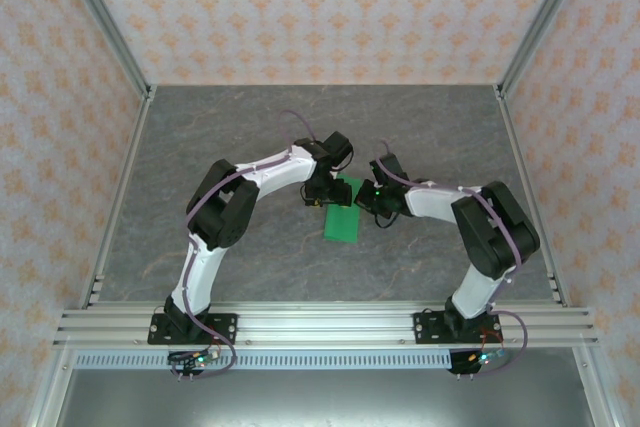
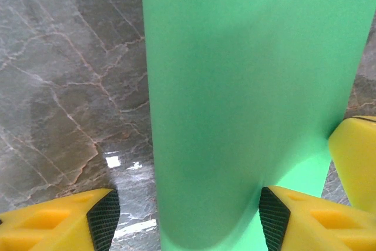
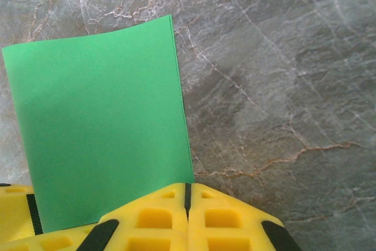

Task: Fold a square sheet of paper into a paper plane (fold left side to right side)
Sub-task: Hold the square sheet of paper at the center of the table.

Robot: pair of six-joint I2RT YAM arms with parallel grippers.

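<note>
The square sheet of paper (image 1: 342, 217) lies folded over as a bright green rectangle on the table's middle. In the left wrist view the sheet of paper (image 2: 247, 86) bulges up in a soft, rounded fold. My left gripper (image 2: 185, 218) stands open astride that fold, and its right finger (image 2: 294, 218) touches the paper. My left gripper (image 1: 322, 193) is at the sheet's left edge. My right gripper (image 3: 188, 195) is shut, its tips down at the right edge of the paper (image 3: 100, 121). My right gripper (image 1: 373, 203) sits just right of the sheet.
The grey marbled tabletop (image 1: 200, 147) surrounds the sheet, with free room on all sides. Patterned walls and metal posts (image 1: 120, 57) enclose the table. An aluminium rail (image 1: 320, 325) runs along the near edge by the arm bases.
</note>
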